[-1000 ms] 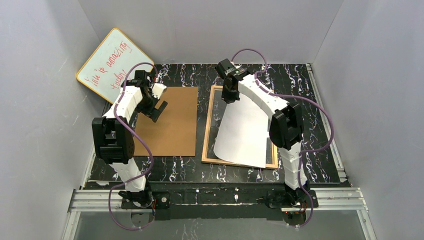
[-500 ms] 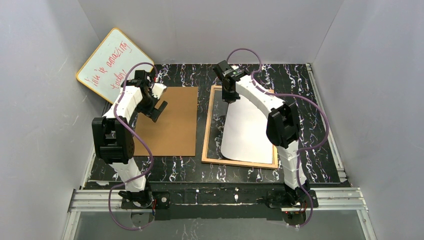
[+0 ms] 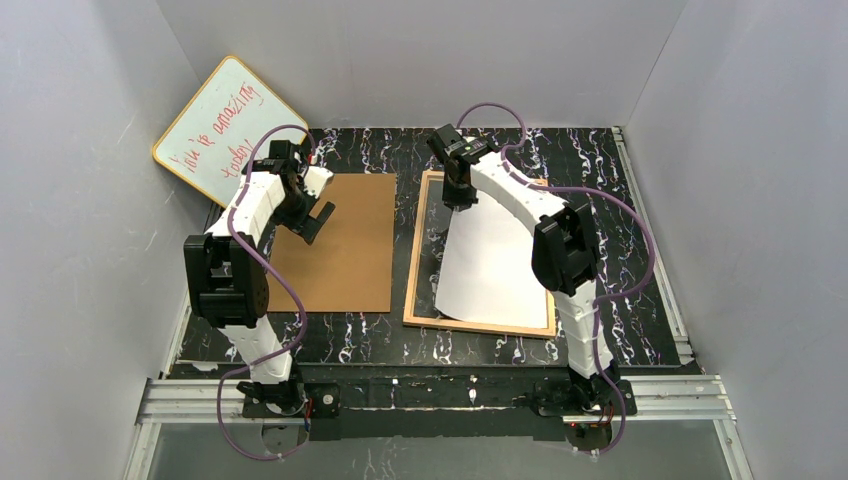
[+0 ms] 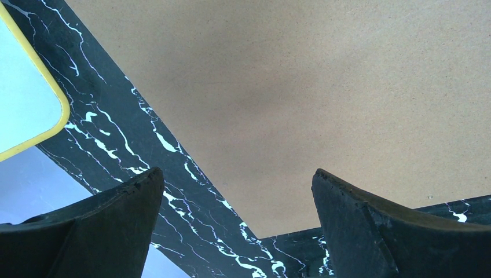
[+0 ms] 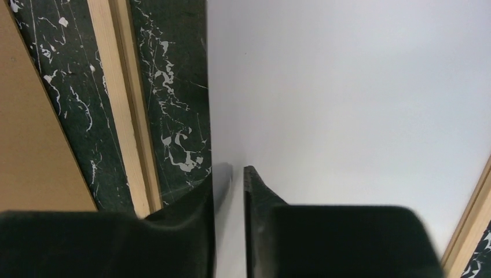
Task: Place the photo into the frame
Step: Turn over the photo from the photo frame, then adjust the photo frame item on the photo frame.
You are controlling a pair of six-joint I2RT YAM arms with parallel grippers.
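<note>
The frame, a thin light-wood rectangle, lies flat on the black marbled counter. The photo lies inside it, white back up, filling its right part. A strip of dark pane shows between the photo's left edge and the frame's left rail. The photo's near edge sits just inside the frame's near rail.

The right claw reaches down at the frame's far left corner, onto the photo's far end. In the right wrist view its two fingers stand almost together with a narrow slit between them. The photo's left edge runs into that slit. Whether the fingers actually pinch the paper cannot be told.

The left claw hangs to the left of the frame, its fingers spread wide and holding nothing. Below it lies a brown backing board, flat on the counter just beside the frame's left rail. A yellow-rimmed whiteboard with red writing leans against the wall, well to the far left of the frame.
</note>
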